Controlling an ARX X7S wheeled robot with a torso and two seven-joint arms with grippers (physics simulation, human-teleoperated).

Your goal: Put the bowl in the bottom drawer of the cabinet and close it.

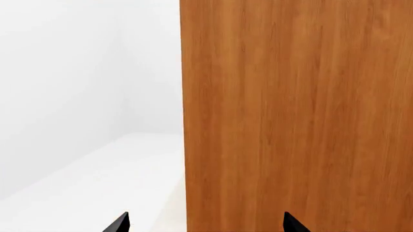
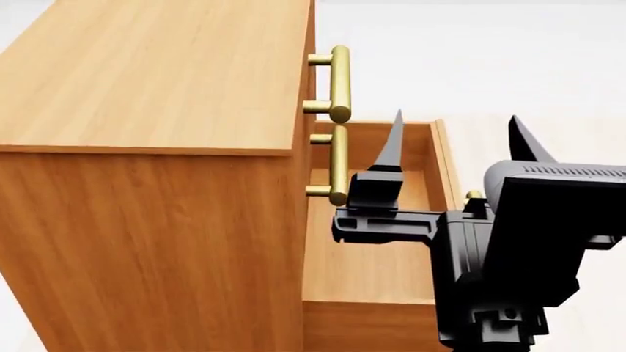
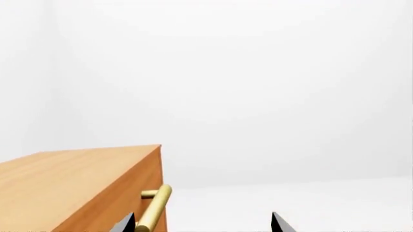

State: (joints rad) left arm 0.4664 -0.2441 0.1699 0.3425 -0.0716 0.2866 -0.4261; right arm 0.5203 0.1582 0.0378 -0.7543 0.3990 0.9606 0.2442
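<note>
Head view: right gripper (image 2: 455, 143) sits over the pulled-out bottom drawer (image 2: 442, 158), arm body black and blocky at the view's lower right, two thin pointed fingers spread wide, nothing between them. Drawer is a shallow orange-brown wood-grain box, floor bare where visible; part of it is hidden behind the arm. Cabinet (image 2: 157, 81) is a tall boxy wood-grain chest with a flat top; two brass bar handles (image 2: 339, 84) of the upper drawers stick out along its front edge. A small brass bit (image 2: 474, 194) shows by the drawer's front wall, next to the arm. Bowl not seen in any view.

Left wrist view: left gripper (image 1: 206, 223) faces a flat wood-grain side panel of the cabinet, only two black tips showing, set well apart, empty. White floor beside the panel.

Right wrist view: fingertips (image 3: 279, 223) spread, aimed past the cabinet's top corner, one brass handle just beside the near tip. White background.
</note>
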